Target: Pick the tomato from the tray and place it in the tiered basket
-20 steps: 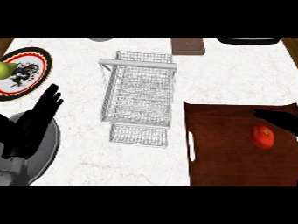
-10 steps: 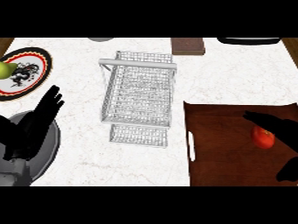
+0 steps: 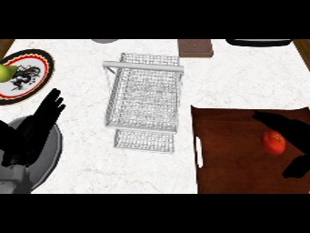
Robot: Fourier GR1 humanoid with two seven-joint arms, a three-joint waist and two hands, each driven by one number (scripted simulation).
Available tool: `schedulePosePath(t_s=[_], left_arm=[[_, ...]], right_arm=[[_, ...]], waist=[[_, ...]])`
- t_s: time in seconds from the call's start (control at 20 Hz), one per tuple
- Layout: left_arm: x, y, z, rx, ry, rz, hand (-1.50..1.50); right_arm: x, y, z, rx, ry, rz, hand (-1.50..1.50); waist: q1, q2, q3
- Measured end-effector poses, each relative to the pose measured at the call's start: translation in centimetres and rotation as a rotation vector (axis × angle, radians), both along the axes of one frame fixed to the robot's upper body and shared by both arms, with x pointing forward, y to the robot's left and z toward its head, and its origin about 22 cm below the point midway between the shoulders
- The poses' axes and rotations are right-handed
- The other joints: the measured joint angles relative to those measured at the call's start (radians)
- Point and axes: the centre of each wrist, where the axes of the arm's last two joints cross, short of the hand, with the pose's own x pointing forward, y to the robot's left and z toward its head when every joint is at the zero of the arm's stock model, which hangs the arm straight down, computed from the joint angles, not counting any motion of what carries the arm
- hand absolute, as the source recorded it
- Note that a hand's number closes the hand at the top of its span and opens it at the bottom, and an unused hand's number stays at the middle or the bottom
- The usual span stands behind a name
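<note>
Tomato [image 3: 273, 143]: on tray [image 3: 237, 154], right side, not lifted. Likely light, smooth, soft-skinned; best cupped round its middle. Right hand [image 3: 303, 139] bracketing it, fingers spread, nothing grasped. Left hand [image 3: 24, 136] resting unclenched at lower left. Basket [image 3: 146, 100] left of tray.

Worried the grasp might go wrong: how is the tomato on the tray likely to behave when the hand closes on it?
The tomato looks round and smooth, so it may roll across the flat tray if nudged. Its glossy skin could slip between fingers. It is small beside the right hand, so probably light, though likely soft enough to bruise.
</note>
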Motion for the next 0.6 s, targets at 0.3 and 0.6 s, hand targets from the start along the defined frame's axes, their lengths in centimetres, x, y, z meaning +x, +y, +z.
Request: schedulePosePath(t_s=[0.3, 0.6], left_arm=[[0.5, -0.3, 0.0, 0.001, -0.006, -0.001, 0.00], [0.1, -0.4, 0.1, -0.002, -0.004, 0.002, 0.00]], right_arm=[[0.7, 0.1, -1.1, -0.061, 0.090, 0.067, 1.50], [-0.1, 0.2, -2.0, -0.110, 0.025, 0.146, 1.50]], waist=[[0.001, -0.002, -0.003], [0.000, -0.008, -0.011]])
